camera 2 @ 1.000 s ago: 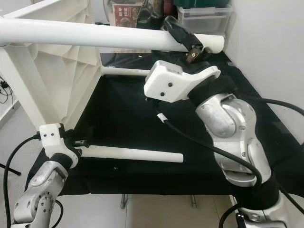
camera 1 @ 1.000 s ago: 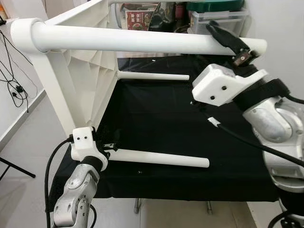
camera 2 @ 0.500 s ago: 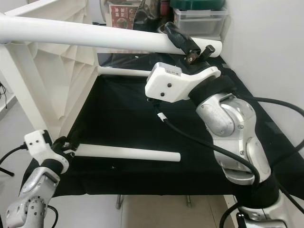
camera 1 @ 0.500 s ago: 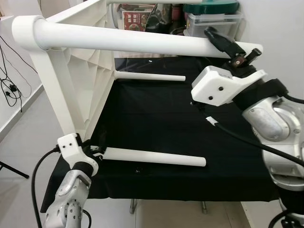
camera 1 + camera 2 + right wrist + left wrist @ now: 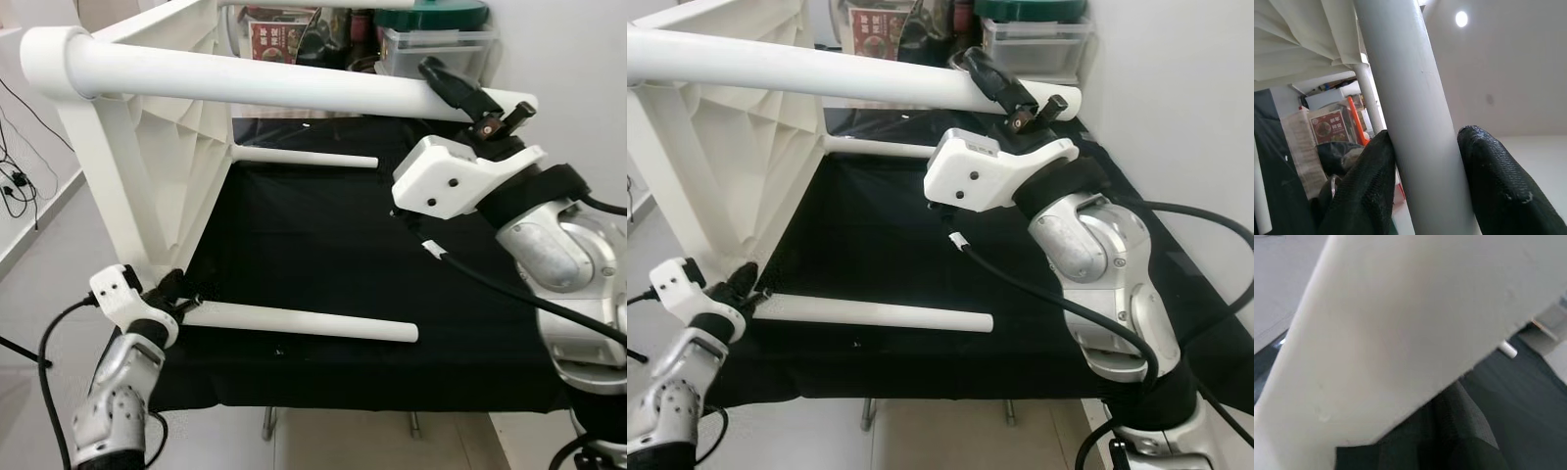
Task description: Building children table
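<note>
In the left eye view, a white plastic children's table (image 5: 167, 166) lies tipped on its side on a black cloth-covered table (image 5: 323, 245), its round white legs pointing toward the robot's right. The right gripper (image 5: 468, 96) is closed around the upper leg (image 5: 274, 88) near its free end. The left gripper (image 5: 176, 294) sits at the base of the lower leg (image 5: 304, 321), which rests on the cloth; how far its fingers are apart cannot be told.

In the left wrist view, a blurred white plastic surface (image 5: 1400, 333) lies close to the camera.

In the right wrist view, two black fingers (image 5: 1364, 196) press against either side of the white tube (image 5: 1415, 122).
</note>
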Tool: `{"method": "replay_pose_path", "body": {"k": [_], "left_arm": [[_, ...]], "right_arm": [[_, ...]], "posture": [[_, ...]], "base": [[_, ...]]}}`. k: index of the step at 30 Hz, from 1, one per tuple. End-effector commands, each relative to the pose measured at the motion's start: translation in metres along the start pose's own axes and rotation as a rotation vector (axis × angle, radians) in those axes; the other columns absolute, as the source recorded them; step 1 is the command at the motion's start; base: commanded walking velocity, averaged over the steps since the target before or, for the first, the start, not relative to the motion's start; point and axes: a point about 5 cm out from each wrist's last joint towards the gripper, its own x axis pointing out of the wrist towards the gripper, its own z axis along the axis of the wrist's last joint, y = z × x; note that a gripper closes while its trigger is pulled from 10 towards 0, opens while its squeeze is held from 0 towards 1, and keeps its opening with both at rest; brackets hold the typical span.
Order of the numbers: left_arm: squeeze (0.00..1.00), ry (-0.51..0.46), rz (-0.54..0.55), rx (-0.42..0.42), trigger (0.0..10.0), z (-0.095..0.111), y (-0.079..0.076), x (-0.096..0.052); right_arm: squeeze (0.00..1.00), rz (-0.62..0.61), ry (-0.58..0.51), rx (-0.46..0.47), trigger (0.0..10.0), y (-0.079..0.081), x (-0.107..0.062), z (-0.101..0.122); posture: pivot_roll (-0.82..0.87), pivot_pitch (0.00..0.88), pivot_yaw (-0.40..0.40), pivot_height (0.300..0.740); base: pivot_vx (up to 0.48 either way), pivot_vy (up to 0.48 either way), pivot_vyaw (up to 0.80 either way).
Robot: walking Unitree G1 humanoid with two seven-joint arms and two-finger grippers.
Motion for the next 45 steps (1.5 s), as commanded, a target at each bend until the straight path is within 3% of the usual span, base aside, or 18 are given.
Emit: {"method": "replay_pose_path", "body": {"k": [1, 8, 13, 14, 17, 19, 23, 25, 29, 30, 34, 35, 36, 37, 41, 42, 44, 45], "left_arm": [[0.00, -0.117, 0.104, 0.011, 0.0, 0.027, 0.023, -0.004], [0.00, -0.229, 0.100, 0.092, 0.0, 0.061, 0.025, 0.000], [0.00, -0.469, 0.045, 0.244, 0.0, 0.164, 0.017, 0.017], [0.00, -0.469, 0.045, 0.244, 0.0, 0.164, 0.017, 0.017], [0.00, -0.579, -0.013, 0.323, 0.0, 0.220, -0.001, 0.022], [0.00, -0.668, -0.093, 0.399, 0.0, 0.268, -0.032, 0.023], [0.00, -0.712, -0.174, 0.431, 0.0, 0.293, -0.061, 0.025], [0.00, -0.738, -0.270, 0.464, 0.0, 0.309, -0.095, 0.029], [0.00, -0.741, -0.352, 0.462, 0.0, 0.318, -0.122, 0.031], [0.00, -0.699, -0.440, 0.445, 0.0, 0.310, -0.148, 0.040], [0.00, -0.583, -0.562, 0.456, 0.0, 0.277, -0.170, 0.056], [0.00, -0.543, -0.597, 0.467, 2.2, 0.263, -0.174, 0.059], [0.00, -0.543, -0.597, 0.467, 2.2, 0.263, -0.174, 0.059], [0.00, -0.442, -0.692, 0.473, 10.0, 0.229, -0.180, 0.064], [0.00, -0.365, -0.773, 0.449, 10.0, 0.202, -0.183, 0.061], [0.00, -0.294, -0.848, 0.450, 10.0, 0.178, -0.186, 0.055], [0.00, -0.267, -0.875, 0.447, 10.0, 0.170, -0.186, 0.052], [0.10, -0.253, -0.901, 0.455, 10.0, 0.161, -0.186, 0.048]], "right_arm": [[0.00, -0.031, 0.064, 0.032, 0.0, -0.004, -0.002, -0.010], [0.00, -0.040, 0.236, 0.072, 0.0, 0.003, -0.009, -0.043], [0.00, -0.006, 0.546, 0.151, 0.0, 0.033, -0.034, -0.104], [0.00, -0.006, 0.546, 0.151, 0.0, 0.033, -0.034, -0.104], [0.00, 0.031, 0.660, 0.248, 0.0, 0.062, -0.044, -0.122], [0.00, 0.070, 0.793, 0.421, 0.0, 0.100, -0.055, -0.137], [0.00, 0.101, 0.849, 0.466, 0.0, 0.124, -0.060, -0.142], [0.00, 0.104, 0.900, 0.520, 0.0, 0.141, -0.063, -0.147], [0.00, 0.104, 0.924, 0.544, 0.0, 0.151, -0.062, -0.148], [0.00, 0.119, 0.937, 0.560, 0.0, 0.167, -0.056, -0.144], [0.00, 0.134, 0.977, 0.596, 0.0, 0.184, -0.052, -0.144], [0.00, 0.124, 0.992, 0.604, 0.0, 0.186, -0.052, -0.146], [0.00, 0.124, 0.992, 0.604, 0.0, 0.186, -0.052, -0.146], [0.00, 0.097, 1.034, 0.609, 0.0, 0.187, -0.054, -0.152], [0.00, 0.098, 1.069, 0.596, 0.0, 0.189, -0.059, -0.158], [0.00, 0.104, 1.078, 0.588, 7.7, 0.191, -0.062, -0.160], [0.00, 0.106, 1.078, 0.584, 7.7, 0.191, -0.062, -0.160], [0.00, 0.108, 1.071, 0.590, 10.0, 0.191, -0.061, -0.159]], "posture": [[-0.13, 0.067, -0.022, 0.740], [-0.12, 0.065, -0.023, 0.740], [-0.09, 0.063, -0.016, 0.740], [-0.09, 0.063, -0.016, 0.740], [-0.07, 0.068, -0.007, 0.740], [-0.04, 0.070, 0.003, 0.740], [-0.03, 0.069, 0.004, 0.740], [-0.01, 0.070, 0.020, 0.740], [0.01, 0.077, 0.034, 0.740], [0.02, 0.081, 0.060, 0.740], [0.03, 0.086, 0.064, 0.740], [0.04, 0.088, 0.066, 0.740], [0.04, 0.088, 0.066, 0.740], [0.04, 0.088, 0.067, 0.740], [0.05, 0.090, 0.059, 0.740], [0.05, 0.093, 0.053, 0.740], [0.05, 0.094, 0.054, 0.740], [0.04, 0.094, 0.052, 0.740]], "base": [[0.000, 0.000, 0.00], [0.000, 0.000, 0.00], [0.000, 0.000, 0.00], [0.000, 0.000, 0.00], [0.000, 0.000, 0.00], [0.000, 0.000, 0.00], [0.000, 0.000, 0.00], [0.000, 0.000, 0.00], [0.000, 0.000, 0.00], [0.000, 0.000, 0.00], [0.000, 0.000, 0.00], [0.000, 0.000, 0.00], [0.000, 0.000, 0.00], [0.000, 0.000, 0.00], [0.000, 0.000, 0.00], [0.000, 0.000, 0.00], [0.000, 0.000, 0.00], [0.000, 0.000, 0.00]]}}
